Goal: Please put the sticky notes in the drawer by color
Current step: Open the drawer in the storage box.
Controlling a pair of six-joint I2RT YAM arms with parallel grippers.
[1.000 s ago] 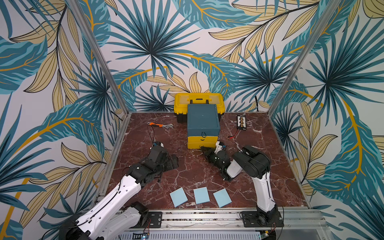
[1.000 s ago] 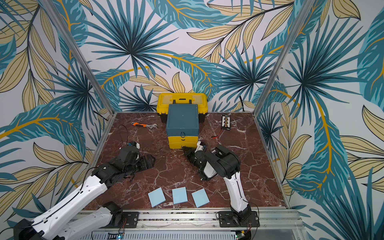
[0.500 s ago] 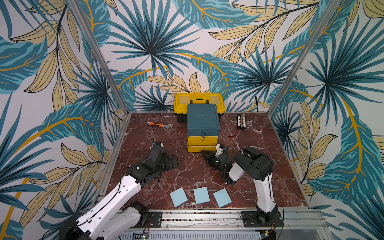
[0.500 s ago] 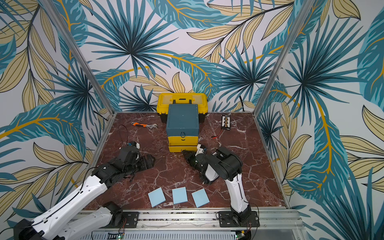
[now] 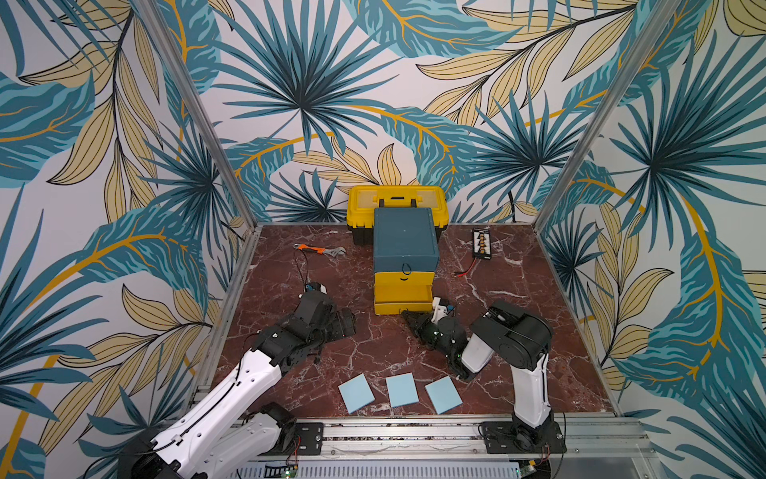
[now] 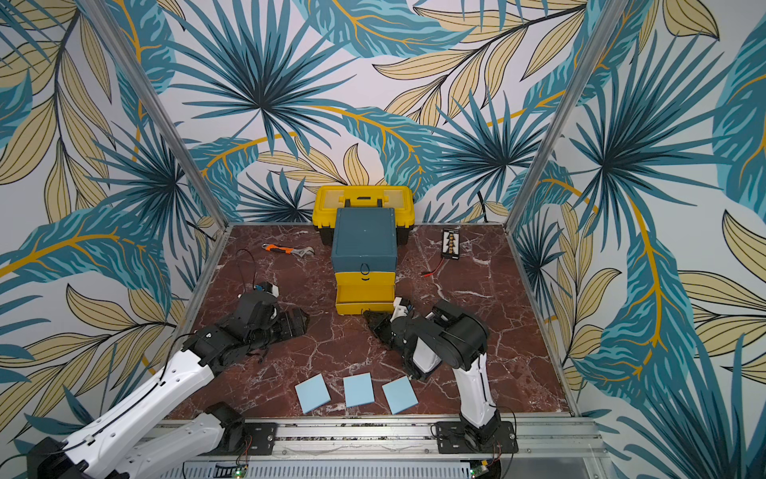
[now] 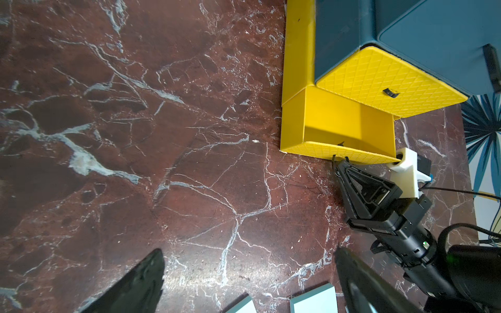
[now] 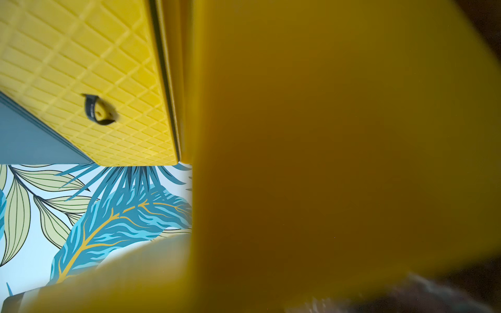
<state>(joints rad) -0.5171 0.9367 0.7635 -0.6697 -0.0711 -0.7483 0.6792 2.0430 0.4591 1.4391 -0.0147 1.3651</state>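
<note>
Sticky notes (image 5: 401, 390): three light-blue square paper pads, found loose at table front. Beyond, left black claw (image 5: 347, 323) spread, empty; right black claw (image 5: 410, 318) pinched on black cord pull (image 7: 335, 158). Lowest yellow plastic drawer (image 5: 402, 296) of teal-topped chest (image 5: 405, 236) newly drawn out; judged ready for blues.

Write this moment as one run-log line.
left gripper: open | right gripper: shut on pull loop | bottom drawer: open | sticky notes: outside

Light-blue sticky notes (image 5: 401, 390), teal-topped yellow drawer (image 5: 405, 238), white-veined red-brown marble table (image 5: 373, 352), teal-and-gold leaf-patterned walls (image 5: 298, 103)
</note>
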